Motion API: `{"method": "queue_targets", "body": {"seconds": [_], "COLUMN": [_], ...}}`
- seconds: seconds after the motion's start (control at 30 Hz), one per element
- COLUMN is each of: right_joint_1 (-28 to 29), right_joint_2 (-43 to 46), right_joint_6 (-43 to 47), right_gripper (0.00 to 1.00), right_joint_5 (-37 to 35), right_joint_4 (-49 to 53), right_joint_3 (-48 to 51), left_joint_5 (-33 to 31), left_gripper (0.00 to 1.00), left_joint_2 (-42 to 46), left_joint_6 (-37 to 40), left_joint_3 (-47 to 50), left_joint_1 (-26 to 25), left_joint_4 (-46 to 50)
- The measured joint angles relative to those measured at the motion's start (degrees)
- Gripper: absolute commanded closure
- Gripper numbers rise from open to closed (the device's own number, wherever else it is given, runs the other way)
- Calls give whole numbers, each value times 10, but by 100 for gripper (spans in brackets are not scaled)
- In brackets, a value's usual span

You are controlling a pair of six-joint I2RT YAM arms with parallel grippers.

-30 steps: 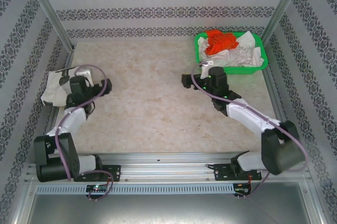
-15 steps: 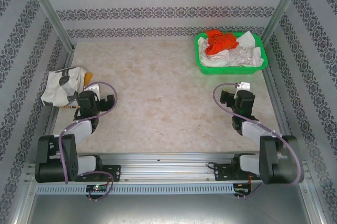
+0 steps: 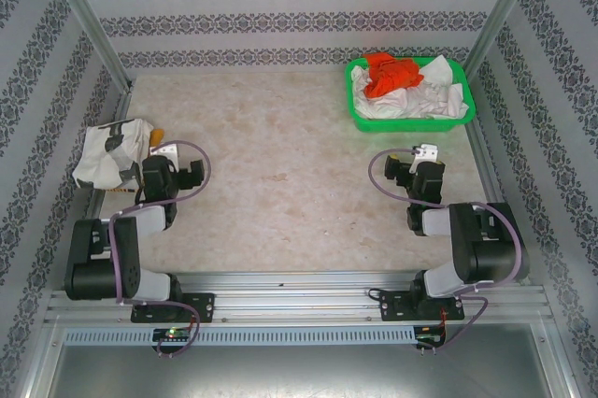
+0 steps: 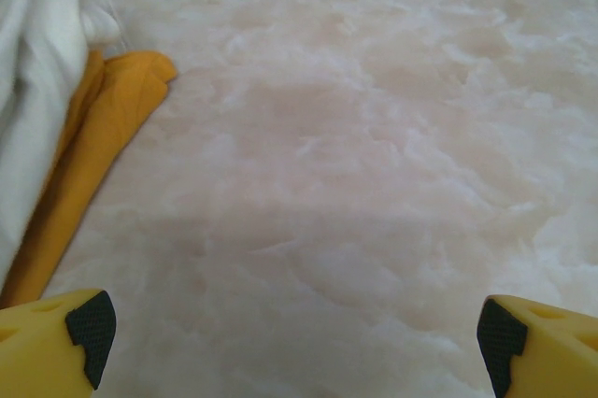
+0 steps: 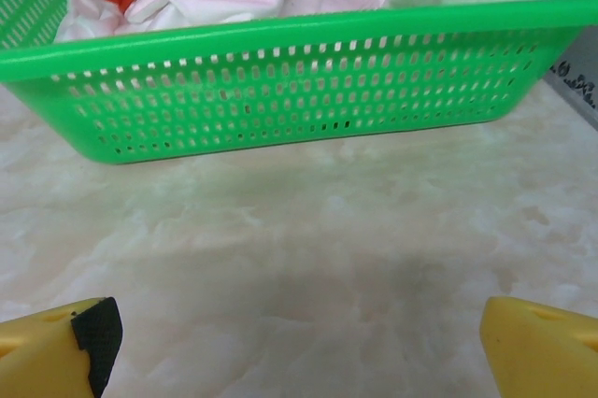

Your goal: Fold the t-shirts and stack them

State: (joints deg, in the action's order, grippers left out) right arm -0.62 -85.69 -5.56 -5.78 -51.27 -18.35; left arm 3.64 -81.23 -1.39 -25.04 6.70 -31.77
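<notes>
Gaping wide, the left claw (image 4: 299,342) hangs released over the pale marbled tabletop (image 3: 280,183). A cream-white cloth t-shirt with black print (image 3: 110,150) lies on a mustard-yellow t-shirt (image 4: 103,127) at its ten o'clock. The right claw (image 5: 299,337), equally released, faces the green perforated plastic basket (image 5: 280,43) of rumpled orange-red shirts (image 3: 388,74) and white shirts (image 3: 439,99) at twelve o'clock.

Green plastic basket (image 3: 411,124) with perforated walls sits in far right corner of a beige marbled table (image 3: 280,174), base flat on the surface; close up from the right wrist view its slotted side wall runs across the top. Tabletop looks mottled cream and pale pink up close. Walls (image 3: 280,6) on three sides carry white wallpaper with dark floral stripes, two slanted metal posts (image 3: 86,24) stand at the far corners, silver rails (image 3: 299,288) run along the near table edge
</notes>
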Motion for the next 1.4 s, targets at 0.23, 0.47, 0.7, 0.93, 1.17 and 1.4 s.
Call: {"method": "queue_targets", "body": {"seconds": [0.23,0.47,0.7,0.93,1.17,1.4], "right_joint_1": [0,0,0,0,0,0], "right_joint_2": [-1,-1,-1,-1,-1,-2], "right_joint_6": [0,0,0,2,2,9], "right_gripper": [2,2,2,2,2,2], "right_joint_5": [10,16,22,23,23,27], "right_joint_4": [-17,-22,-22,-22,-21,-20], "right_joint_3": [0,0,0,0,0,0], "left_joint_5": [20,20,32,52,20,-34], "left_gripper": [0,0,0,0,0,0], "left_joint_2": [-29,17,1,-59,-83,-92], "left_joint_6": [-21,-16,-23,-22,-1,-2], "left_joint_3": [-4,22,29,7,16,41], "left_joint_1": [0,0,0,-5,-54,-55], "left_joint_4": [-58,-60,-110,-106,-171,-193]}}
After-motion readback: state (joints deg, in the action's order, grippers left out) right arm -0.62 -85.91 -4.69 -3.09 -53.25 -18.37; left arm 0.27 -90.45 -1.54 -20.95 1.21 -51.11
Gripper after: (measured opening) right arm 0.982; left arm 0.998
